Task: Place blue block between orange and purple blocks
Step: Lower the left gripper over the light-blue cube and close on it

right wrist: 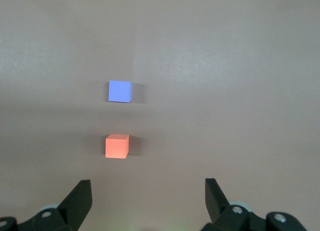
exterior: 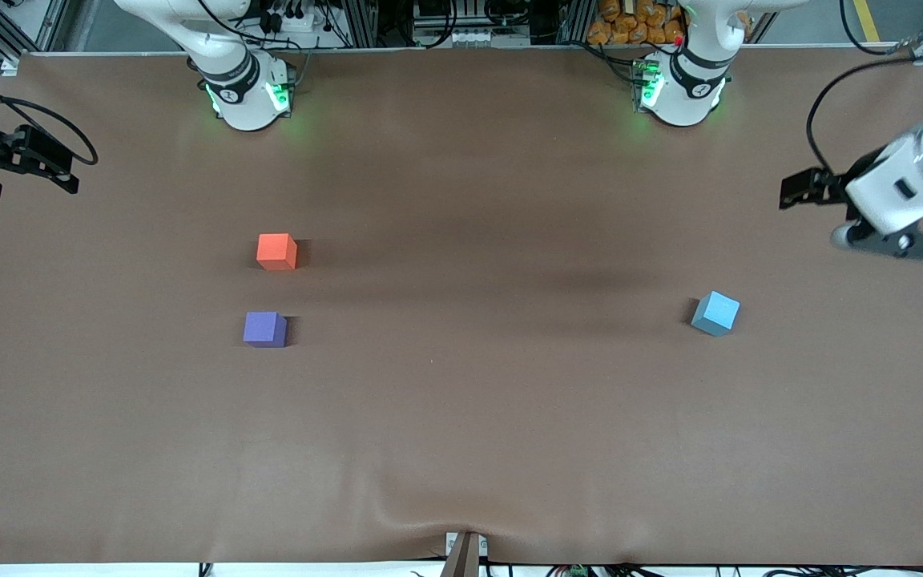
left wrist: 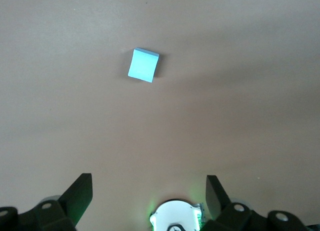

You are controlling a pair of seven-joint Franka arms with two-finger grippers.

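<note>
One blue block [exterior: 715,312] is seen resting on the brown worktop [exterior: 461,417] toward the left arm's end, well apart from the orange block [exterior: 276,252], and turned slightly askew. It is judged light and stiff, perhaps foam, with matte plain faces that should not slip; two opposite side faces are best taken, the pincer turned to match its skew. The purple block [exterior: 264,328], a cube of equal size, lies nearer the front camera than the orange block, with a bare gap left between them. The worktop cover looks smooth, faintly rippled at its near edge. The left pincer [exterior: 798,189] is held wide open and empty, above the worktop near the blue block. The right pincer [right wrist: 147,198] waits, likewise wide open and empty, raised high above the worktop.
</note>
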